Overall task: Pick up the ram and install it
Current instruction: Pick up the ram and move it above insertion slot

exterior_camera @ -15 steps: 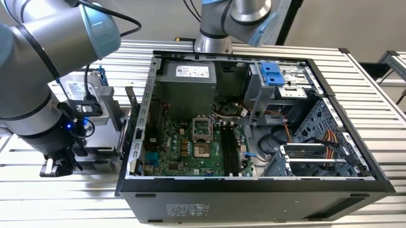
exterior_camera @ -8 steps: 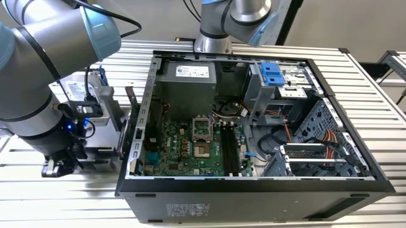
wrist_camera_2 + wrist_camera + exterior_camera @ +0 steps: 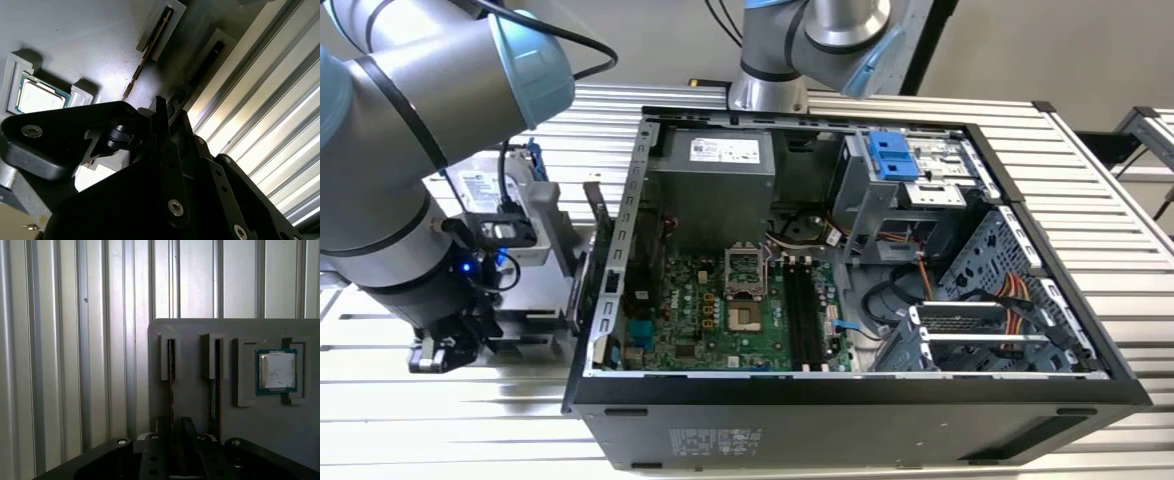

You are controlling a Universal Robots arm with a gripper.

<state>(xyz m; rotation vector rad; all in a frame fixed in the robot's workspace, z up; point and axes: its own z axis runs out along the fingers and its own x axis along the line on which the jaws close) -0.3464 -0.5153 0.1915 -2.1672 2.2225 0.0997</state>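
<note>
The ram (image 3: 171, 380) is a thin stick standing on edge in a slot of a grey holder block (image 3: 250, 430). In both wrist views my gripper (image 3: 175, 432) sits over one end of it, fingers open on either side of it. The stick (image 3: 149, 52) runs away from the gripper (image 3: 167, 125) into its slot. In the exterior view the gripper (image 3: 438, 352) is low at the left, outside the open computer case (image 3: 607, 300). The board's long memory slots (image 3: 803, 315) lie inside the case.
A second stick (image 3: 216, 385) stands in the neighbouring slot. A square silver processor (image 3: 276, 371) rests in a pocket of the same block. A hard drive (image 3: 520, 185) stands behind my arm. Another arm's base (image 3: 774, 70) is behind the case. The table is ribbed metal (image 3: 454, 430).
</note>
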